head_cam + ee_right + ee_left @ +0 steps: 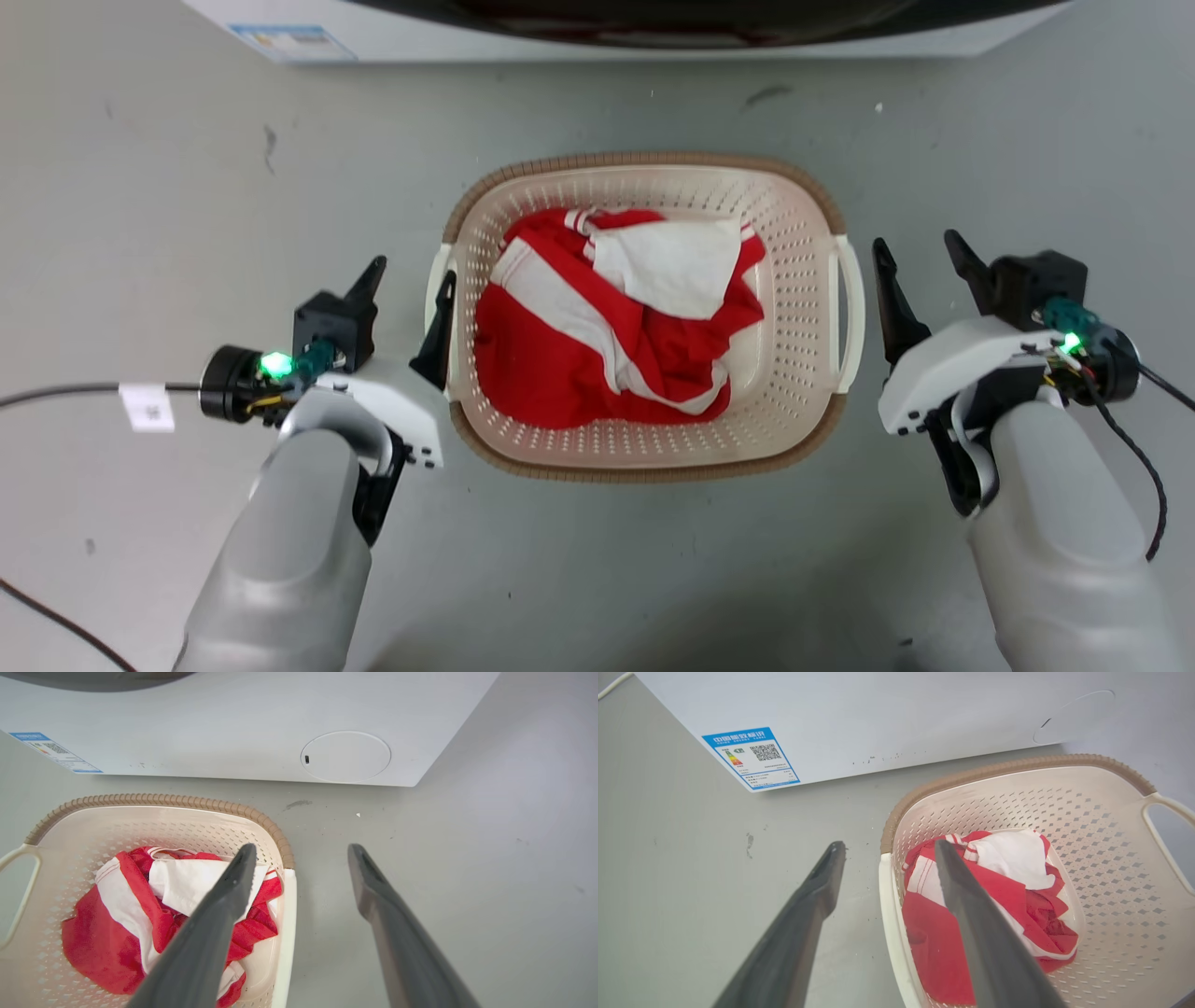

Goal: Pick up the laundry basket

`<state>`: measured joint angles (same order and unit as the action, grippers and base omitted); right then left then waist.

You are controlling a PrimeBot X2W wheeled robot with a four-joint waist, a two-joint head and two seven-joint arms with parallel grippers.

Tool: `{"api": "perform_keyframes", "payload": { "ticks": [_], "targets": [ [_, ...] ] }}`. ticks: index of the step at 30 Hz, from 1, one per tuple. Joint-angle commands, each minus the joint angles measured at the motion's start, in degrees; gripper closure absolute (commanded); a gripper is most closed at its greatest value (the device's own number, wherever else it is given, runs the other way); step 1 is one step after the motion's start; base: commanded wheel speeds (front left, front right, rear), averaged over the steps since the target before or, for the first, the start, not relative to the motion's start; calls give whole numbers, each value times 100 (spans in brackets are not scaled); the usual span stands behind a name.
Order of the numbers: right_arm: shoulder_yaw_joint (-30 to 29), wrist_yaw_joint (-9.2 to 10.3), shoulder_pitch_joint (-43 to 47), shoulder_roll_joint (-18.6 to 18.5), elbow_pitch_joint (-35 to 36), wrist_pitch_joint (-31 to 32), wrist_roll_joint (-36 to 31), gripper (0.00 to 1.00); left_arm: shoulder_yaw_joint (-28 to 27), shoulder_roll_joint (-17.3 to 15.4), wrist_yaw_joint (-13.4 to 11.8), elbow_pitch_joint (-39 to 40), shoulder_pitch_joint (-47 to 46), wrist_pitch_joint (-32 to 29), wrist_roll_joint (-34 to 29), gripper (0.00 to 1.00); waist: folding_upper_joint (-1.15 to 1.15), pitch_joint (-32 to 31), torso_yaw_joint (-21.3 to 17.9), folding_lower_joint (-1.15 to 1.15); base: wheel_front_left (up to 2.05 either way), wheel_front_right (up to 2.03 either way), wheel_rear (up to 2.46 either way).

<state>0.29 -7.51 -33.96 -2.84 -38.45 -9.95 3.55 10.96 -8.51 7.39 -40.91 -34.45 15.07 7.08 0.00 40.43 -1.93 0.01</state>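
Now, laundry basket (794,308): sat on floor (187,187) between arms, long axis left-to-right.
Left gripper (414,269): spread, empty, straddled left handle (432,289); nearer.
Right gripper (916,240): spread, empty, stood just outside right handle (854,308).

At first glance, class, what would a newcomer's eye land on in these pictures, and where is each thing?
The crumpled red and white garment grabs attention first, lying in the cream laundry basket on the grey floor in front of the white washing machine. The left gripper and right gripper flank the basket's two sides, jaws open.
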Motion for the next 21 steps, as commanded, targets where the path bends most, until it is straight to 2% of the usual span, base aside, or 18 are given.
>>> {"api": "perform_keyframes", "payload": {
  "ticks": [1, 10, 21],
  "targets": [
    [19, 4, -112, -5, -68, 11, 18, 0, 33, -1, 2, -57, -105, 16, 32, 0, 0, 202, 18, -1, 0, 0, 0],
    [263, 3, -1019, -6, -1429, 428, 331, 0, 835, -57, 6, -1414, -988, -59, 602, 0, 0, 575, 58, -1, 0, 0, 0],
    [431, 4, -1907, -7, -2695, 1144, 338, 0, 2151, -297, 7, -1943, -1706, -752, 1717, 0, 0, 867, 67, -1, 0, 0, 0]
  ]
}}
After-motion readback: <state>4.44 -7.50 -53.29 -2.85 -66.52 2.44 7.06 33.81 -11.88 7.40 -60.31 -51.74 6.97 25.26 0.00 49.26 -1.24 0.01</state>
